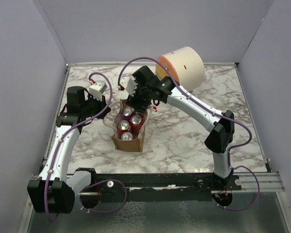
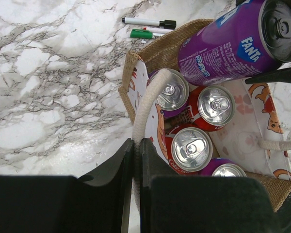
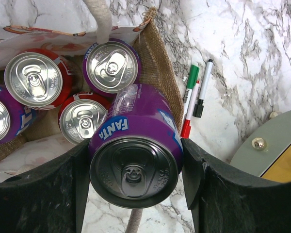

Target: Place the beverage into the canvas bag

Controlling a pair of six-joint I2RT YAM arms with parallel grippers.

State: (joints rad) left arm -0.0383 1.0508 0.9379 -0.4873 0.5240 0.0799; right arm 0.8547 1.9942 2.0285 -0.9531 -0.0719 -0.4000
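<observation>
Nearest the bases in the top view, the tan-brown canvas tote bag (image 1: 128,143) stands upright on the white marble table (image 1: 184,141), already packed with four upright drink cans (image 2: 191,148), red and purple. At the bag's 10 o'clock the left gripper (image 2: 137,145) has its fingers pinched tight on the white rope handle (image 2: 148,104), probably to steady the bag and keep its mouth spread. At the bag's 12 o'clock the right gripper (image 3: 134,170) stands half open, clamped on the sides of a purple Fanta can (image 3: 136,126), which hangs tilted over the far rim and is not yet inside; the slant likely aims it at the remaining gap. Only the wrist views clearly show the pinch on the handle and three marker pens (image 3: 196,94) lying just beyond the bag, which the overhead view partly hides behind the arm. Farthest, at 1 o'clock, lies a cream-and-orange drum (image 1: 182,68)
</observation>
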